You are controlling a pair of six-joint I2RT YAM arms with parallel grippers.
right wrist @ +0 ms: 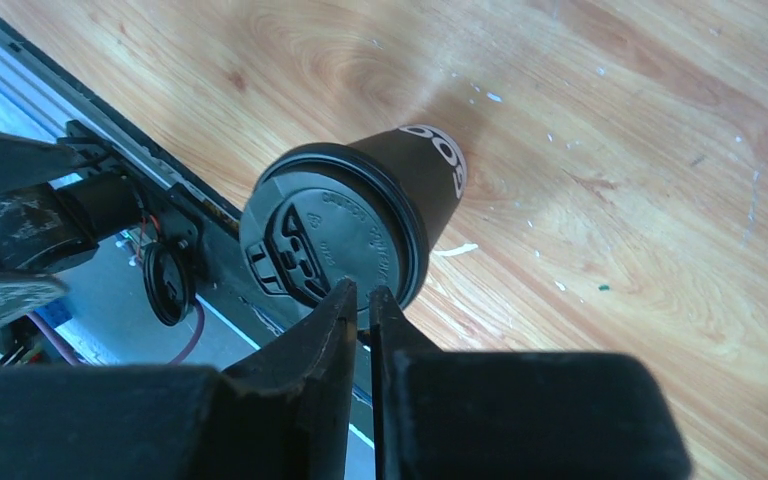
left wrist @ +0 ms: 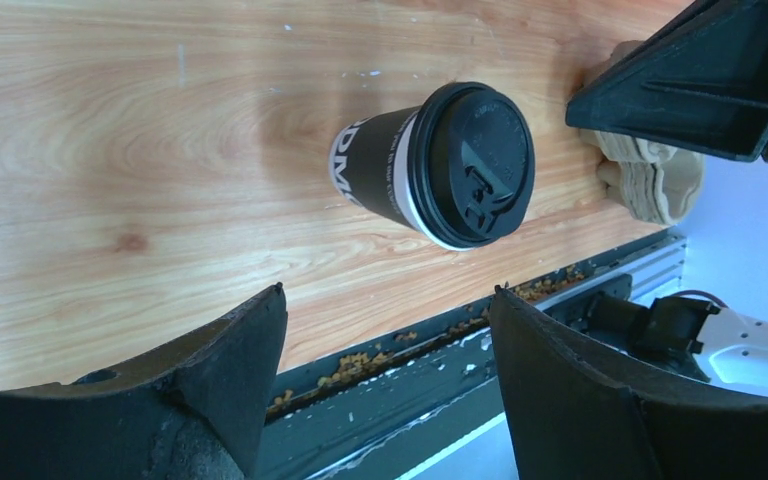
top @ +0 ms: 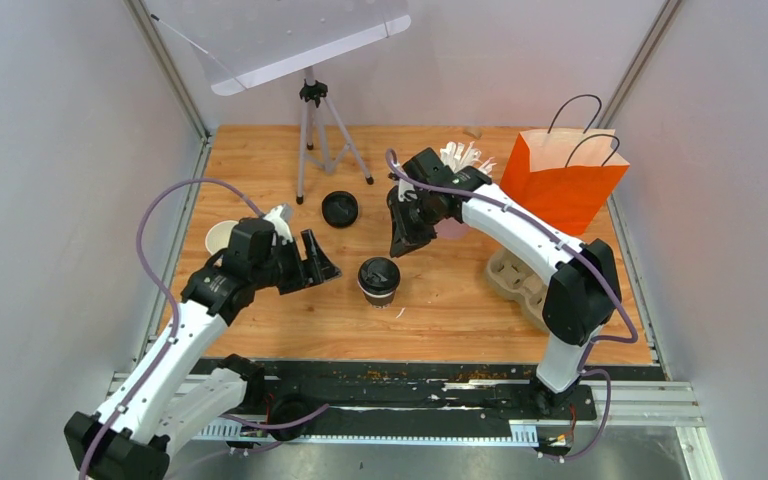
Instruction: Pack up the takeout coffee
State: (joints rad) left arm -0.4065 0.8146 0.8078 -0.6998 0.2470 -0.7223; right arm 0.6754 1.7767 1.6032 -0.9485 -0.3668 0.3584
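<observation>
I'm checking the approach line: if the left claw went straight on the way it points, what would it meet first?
Most likely the lidded coffee cup, standing ahead of the open left claw; only bare tabletop shows before it.

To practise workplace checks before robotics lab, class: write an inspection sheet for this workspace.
Surface: wooden table; white flecks; crumbs along the near rail.
Job's things: lidded cup upright mid-table; open white cup at left; loose black lid lying apart.
Clutter: straw cup, pulp tray, orange bag.
Grippers: left gripper open, empty; right gripper shut, empty, near the lidded cup.
Cables: purple cables loop along both arms.
Surroundings: tripod, grey walls.
</observation>
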